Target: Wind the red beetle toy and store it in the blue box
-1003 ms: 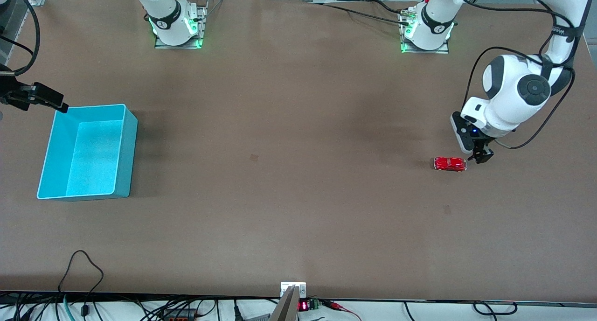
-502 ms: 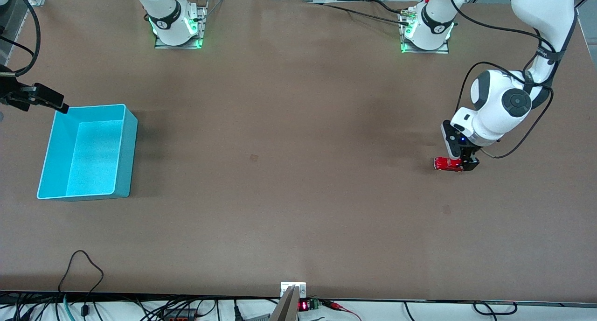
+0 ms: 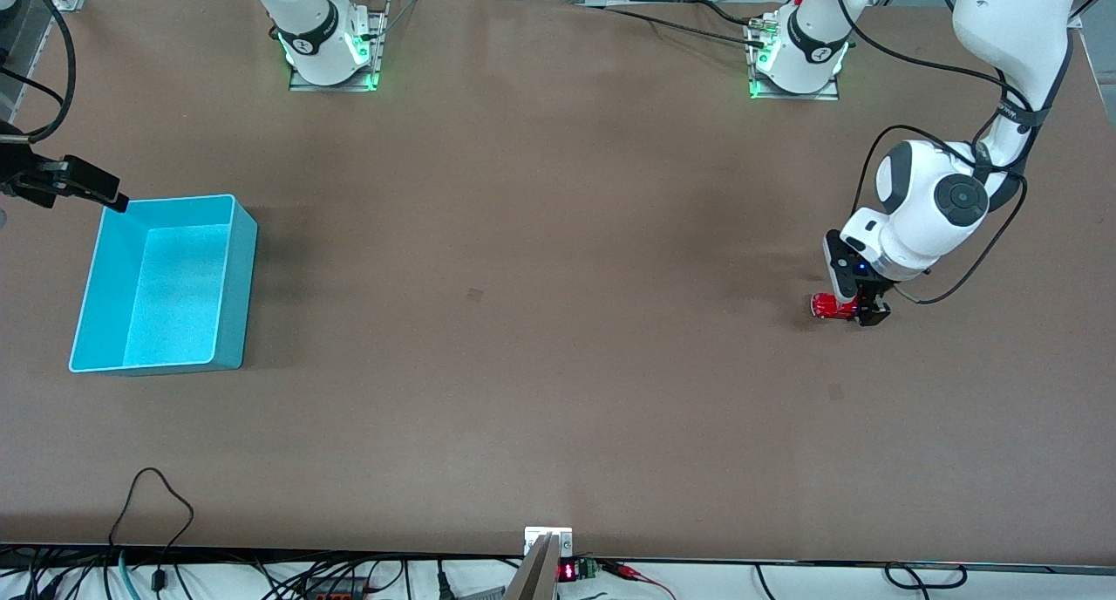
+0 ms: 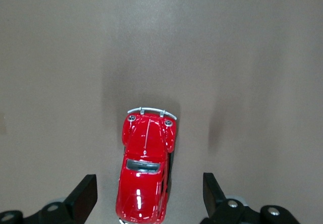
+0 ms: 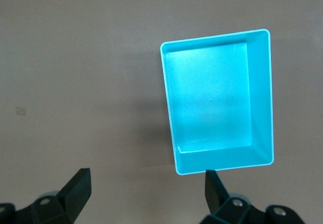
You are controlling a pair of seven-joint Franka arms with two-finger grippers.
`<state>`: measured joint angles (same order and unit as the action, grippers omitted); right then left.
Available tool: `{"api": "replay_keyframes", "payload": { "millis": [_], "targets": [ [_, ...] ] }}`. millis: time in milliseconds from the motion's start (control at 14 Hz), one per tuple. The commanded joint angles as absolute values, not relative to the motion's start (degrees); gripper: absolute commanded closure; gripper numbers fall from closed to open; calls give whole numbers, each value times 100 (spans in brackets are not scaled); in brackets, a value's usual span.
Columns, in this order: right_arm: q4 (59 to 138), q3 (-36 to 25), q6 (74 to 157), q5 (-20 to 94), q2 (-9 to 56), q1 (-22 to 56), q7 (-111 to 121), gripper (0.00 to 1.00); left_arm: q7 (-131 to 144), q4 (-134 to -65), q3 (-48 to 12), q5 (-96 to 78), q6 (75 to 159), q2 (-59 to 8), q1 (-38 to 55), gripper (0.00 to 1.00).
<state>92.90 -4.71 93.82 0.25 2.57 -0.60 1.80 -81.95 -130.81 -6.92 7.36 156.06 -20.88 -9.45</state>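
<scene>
Red beetle toy [image 4: 144, 176]: sitting on the brown table [image 3: 558, 321] toward the left arm's end, wheels down. Left hand [image 4: 149, 201]: reaching down around the toy, fingers [image 4: 83, 196] standing wide on either side, not touching it. Blue box [image 3: 161, 286]: standing toward the right arm's end, well apart from the toy. Right hand [image 5: 144, 191]: waiting over the table beside the box, fingers spread wide, holding nothing.

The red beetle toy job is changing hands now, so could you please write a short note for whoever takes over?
Left gripper: open, down at the table, fingers straddling the red beetle toy without touching it.
Right gripper: open, waiting in the air beside the blue box at the right arm's end of the table.
Done: left arm lined up on the toy.
Left: grasp, wind, place in the empty box.
</scene>
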Motion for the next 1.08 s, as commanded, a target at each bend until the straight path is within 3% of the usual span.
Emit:
{"api": "replay_keyframes", "payload": {
  "millis": [0,215,430,573,1003],
  "targets": [
    [9237,-457,9404,-9,272,-79,105,0,-8429,-12964,-721,861,15618,-2215,-1037,14],
    [9237,-457,9404,-9,272,-88,105,0,-8437,-12964,-721,861,15618,-2267,-1037,20],
    [9237,-457,9413,-9,281,-88,105,0,-8779,-12877,-721,861,15618,-2285,-1037,60],
    [9237,-457,9404,-9,272,-88,105,0,-8886,-12841,-729,861,15618,-2285,-1020,75],
    [9237,-457,9413,9,299,-97,105,0,-8886,-12841,-729,861,15618,-2347,-1028,76]
  ]
}}
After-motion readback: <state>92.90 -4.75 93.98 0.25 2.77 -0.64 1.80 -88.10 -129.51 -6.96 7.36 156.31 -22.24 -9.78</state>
